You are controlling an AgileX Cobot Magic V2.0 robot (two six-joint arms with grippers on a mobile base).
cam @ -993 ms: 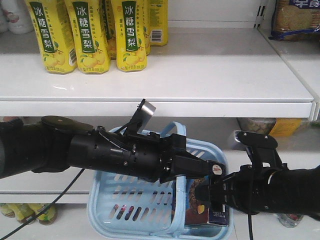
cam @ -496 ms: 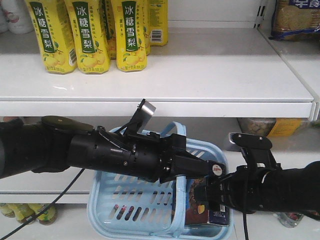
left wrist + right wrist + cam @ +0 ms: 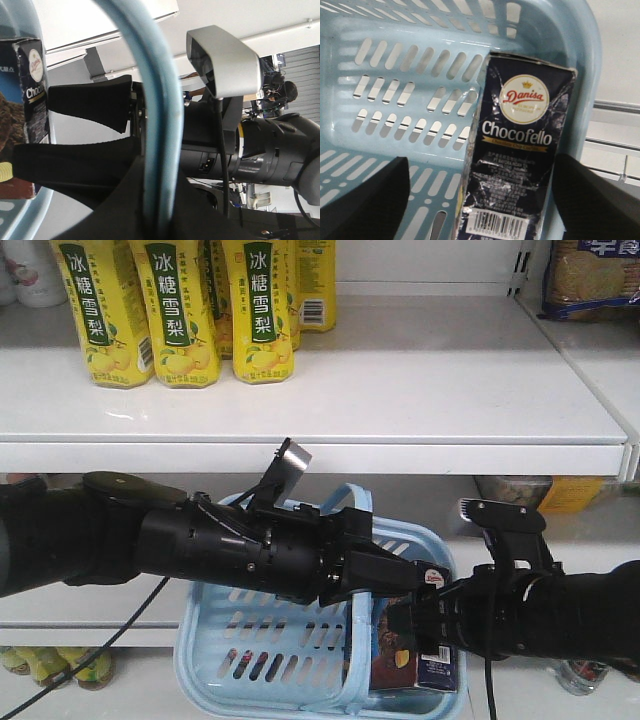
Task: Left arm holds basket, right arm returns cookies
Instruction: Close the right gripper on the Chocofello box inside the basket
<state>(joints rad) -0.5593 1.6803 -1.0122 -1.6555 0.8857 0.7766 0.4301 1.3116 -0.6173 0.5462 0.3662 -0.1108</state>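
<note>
The light blue basket (image 3: 260,640) hangs in front of the lower shelf. My left gripper (image 3: 352,575) is shut on its loop handle (image 3: 160,100), which runs up between the jaws in the left wrist view. The dark navy cookies box (image 3: 520,160) stands upright against the basket's right wall and also shows in the front view (image 3: 395,660). My right gripper (image 3: 480,200) is open inside the basket, one finger (image 3: 365,200) left of the box and the other (image 3: 595,200) right of it, neither touching. In the front view the right gripper (image 3: 405,625) covers the middle of the box.
Yellow drink bottles (image 3: 170,310) stand at the left of the white upper shelf (image 3: 400,455). A biscuit pack (image 3: 590,275) is at the top right. More bottles (image 3: 50,665) stand low on the left, and packaged goods (image 3: 540,490) behind the right arm.
My right arm has shifted slightly left, toward the basket. The left arm, basket and cookies box have not moved.
</note>
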